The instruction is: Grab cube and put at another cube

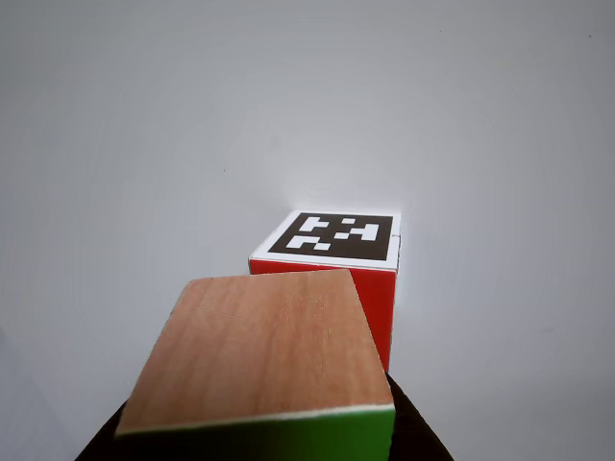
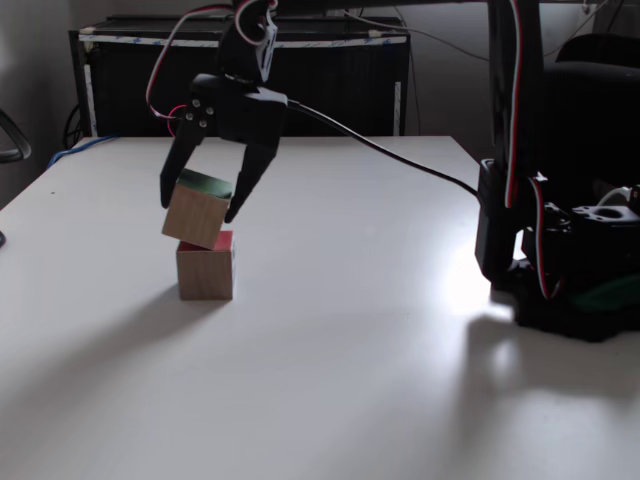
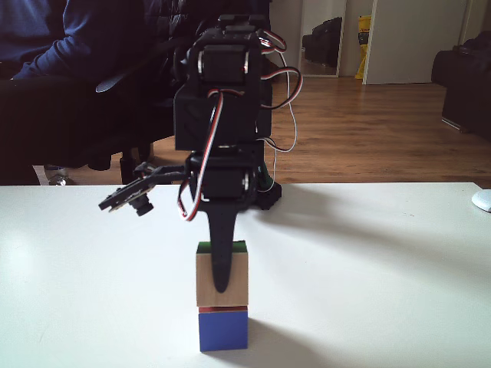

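The gripper [image 2: 204,207] clamps the tilted wooden cube [image 2: 196,216] between its fingers, one corner resting on the marker cube [image 2: 206,271], whose top is half hidden

Light level: dim in a fixed view with the black cabinet [image 2: 240,80] behind; brighter in the fixed view facing the wooden floor [image 3: 368,130].
Glare: a white hot spot on the table [image 2: 330,380] just left of the arm base [image 2: 560,270].
Shadows: soft, long shadows fall from another cube [image 2: 205,268] toward the camera and leftward; a broad one lies in front of the arm base.
Focus: in the other view the cube [image 1: 255,351] is soft at its near green edge; the marker beyond is sharper.
Backlight: the arm [image 3: 226,153] reads nearly as a silhouette.
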Controlling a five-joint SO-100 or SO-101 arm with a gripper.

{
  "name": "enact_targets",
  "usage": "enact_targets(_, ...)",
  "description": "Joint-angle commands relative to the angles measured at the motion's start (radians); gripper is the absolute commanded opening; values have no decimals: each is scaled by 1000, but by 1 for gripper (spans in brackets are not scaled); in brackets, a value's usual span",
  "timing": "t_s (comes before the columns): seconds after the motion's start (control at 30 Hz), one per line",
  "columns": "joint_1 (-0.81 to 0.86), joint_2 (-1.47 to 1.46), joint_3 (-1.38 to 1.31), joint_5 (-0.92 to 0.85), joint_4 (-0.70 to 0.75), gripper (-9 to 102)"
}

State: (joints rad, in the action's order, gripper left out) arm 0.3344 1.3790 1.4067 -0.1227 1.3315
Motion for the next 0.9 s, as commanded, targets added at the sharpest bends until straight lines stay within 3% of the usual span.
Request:
enact_targets(0.0,0,-2,9,-12,17,26)
enact_targets(0.87,14,67,-9,-18,86,35)
